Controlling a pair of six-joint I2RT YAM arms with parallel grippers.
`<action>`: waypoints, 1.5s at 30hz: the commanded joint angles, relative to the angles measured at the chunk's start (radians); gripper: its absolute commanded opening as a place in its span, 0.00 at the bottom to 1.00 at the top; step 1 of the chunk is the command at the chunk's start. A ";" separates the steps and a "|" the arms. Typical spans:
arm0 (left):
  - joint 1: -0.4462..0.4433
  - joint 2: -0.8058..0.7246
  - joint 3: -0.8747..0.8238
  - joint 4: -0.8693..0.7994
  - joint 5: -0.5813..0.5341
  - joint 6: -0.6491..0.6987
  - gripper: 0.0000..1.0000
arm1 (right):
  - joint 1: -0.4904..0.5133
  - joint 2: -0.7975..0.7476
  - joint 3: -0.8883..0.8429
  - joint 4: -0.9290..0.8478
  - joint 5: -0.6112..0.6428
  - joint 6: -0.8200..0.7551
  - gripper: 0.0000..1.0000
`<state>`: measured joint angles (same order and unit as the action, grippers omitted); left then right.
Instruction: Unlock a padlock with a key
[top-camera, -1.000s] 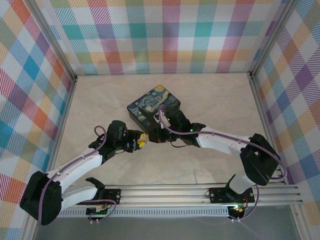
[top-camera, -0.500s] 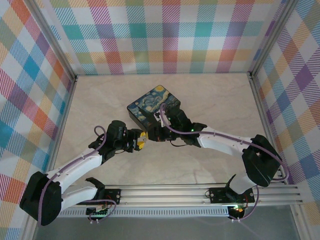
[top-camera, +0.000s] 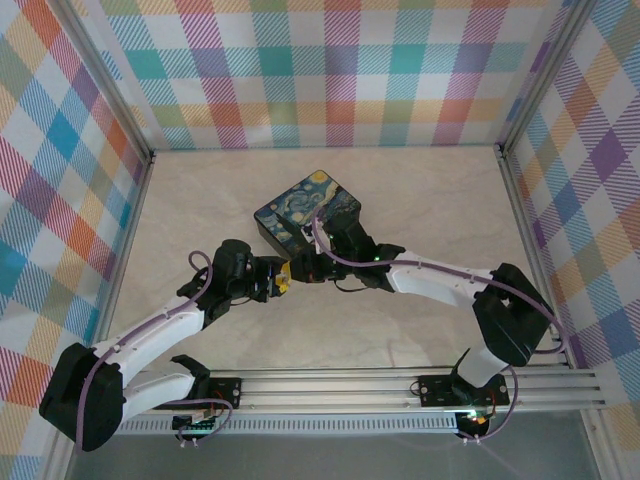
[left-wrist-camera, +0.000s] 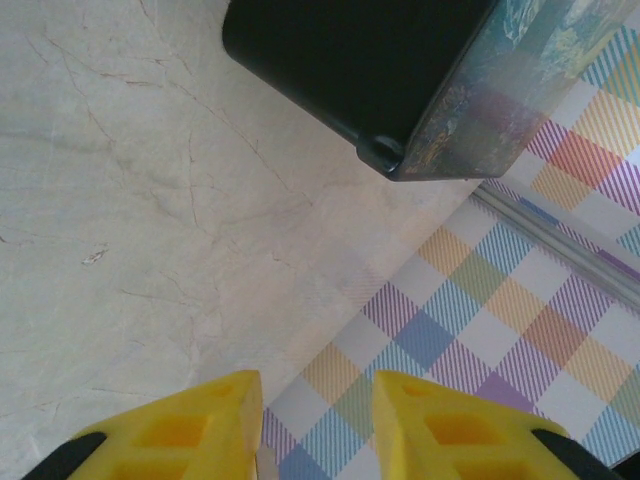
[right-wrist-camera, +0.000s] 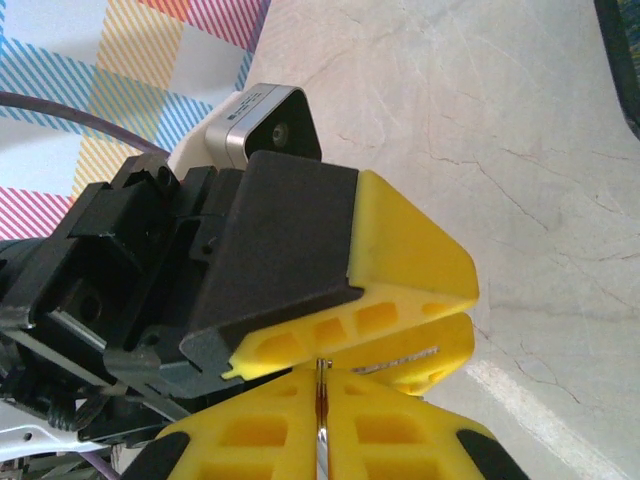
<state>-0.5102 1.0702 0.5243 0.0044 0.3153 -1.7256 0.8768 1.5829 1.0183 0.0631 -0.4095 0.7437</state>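
My right gripper (right-wrist-camera: 320, 365) is shut on the key (right-wrist-camera: 320, 425), a thin silver blade seen edge-on between its yellow pads. Directly in front of it are the yellow fingers (right-wrist-camera: 410, 255) of my left gripper (right-wrist-camera: 468, 312), slightly apart, with a second silver toothed strip (right-wrist-camera: 398, 361) lying against the lower one. In the left wrist view the left gripper (left-wrist-camera: 318, 410) is open, with a sliver of silver metal (left-wrist-camera: 265, 466) beside its left finger. From above, the two grippers meet tip to tip at mid-table: left (top-camera: 282, 285), right (top-camera: 300, 272). The padlock is out of view.
A black box with a painted blue-and-yellow lid (top-camera: 308, 210) sits just behind the two grippers; its dark side (left-wrist-camera: 350, 60) looms over the left fingers. Plaid walls (top-camera: 60, 200) close in three sides. An aluminium rail (top-camera: 400, 385) runs along the near edge.
The right gripper has slid a little to the left, closing onto the left gripper's tips. The box has not moved.
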 joint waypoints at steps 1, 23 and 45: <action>0.019 -0.017 -0.009 0.010 0.017 -0.005 0.33 | 0.003 0.001 0.030 0.010 0.002 -0.024 0.09; 0.060 -0.036 -0.027 -0.041 0.007 0.063 0.00 | -0.046 -0.060 -0.051 0.003 0.000 -0.026 0.12; 0.064 0.080 0.162 -0.130 0.035 0.287 0.00 | -0.027 -0.034 -0.013 -0.021 -0.094 -0.133 0.44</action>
<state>-0.4591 1.1549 0.6441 -0.1070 0.3321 -1.4704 0.8547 1.5436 0.9813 0.0288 -0.4919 0.6136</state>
